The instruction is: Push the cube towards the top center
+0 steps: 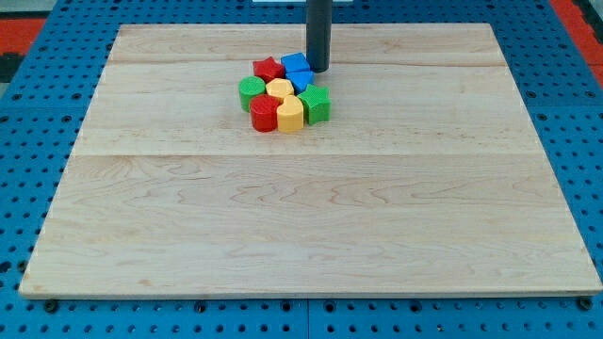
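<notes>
Several blocks lie clustered near the board's top centre. A blue cube sits at the top of the cluster, with a second blue block just below it. A red star-shaped block is at their left. Below are a green block, a yellow block, a red block, a yellow block and a green block. My tip stands right beside the blue cube, on its right side, touching or nearly touching it.
The wooden board lies on a blue perforated table. The board's top edge is a short way above the cluster.
</notes>
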`<state>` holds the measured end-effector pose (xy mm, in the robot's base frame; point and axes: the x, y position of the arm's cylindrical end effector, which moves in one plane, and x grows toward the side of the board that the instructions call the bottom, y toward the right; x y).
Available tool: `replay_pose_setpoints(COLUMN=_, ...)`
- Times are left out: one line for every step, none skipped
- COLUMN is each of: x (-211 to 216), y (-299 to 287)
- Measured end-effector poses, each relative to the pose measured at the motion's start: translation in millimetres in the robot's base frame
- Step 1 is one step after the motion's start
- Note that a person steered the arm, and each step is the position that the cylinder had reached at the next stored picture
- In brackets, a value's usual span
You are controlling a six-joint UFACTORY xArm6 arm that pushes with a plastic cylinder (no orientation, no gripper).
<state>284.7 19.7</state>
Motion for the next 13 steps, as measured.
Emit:
replay_pose_setpoints(x=0.0, y=0.0)
replay_pose_setpoints(x=-0.2, y=0.0)
replay_pose_setpoints(x=-7.9, y=0.1)
replay_pose_setpoints(x=-7.2, y=0.2)
replay_pose_setpoints(x=-4.9, y=1.4)
replay_pose_setpoints(x=-1.9, y=1.6)
replay_pose_setpoints(x=1.6, y=1.6)
replay_pose_setpoints(x=3.4, y=1.6)
replay_pose_setpoints(x=3.4, y=1.6)
replay_pose_setpoints(x=17.1, y=-1.2)
replay_pose_setpoints(x=50.3, y=-25.0)
replay_pose_setpoints(x=61.6, y=-53.4)
replay_pose_setpoints(x=61.7, y=-93.5)
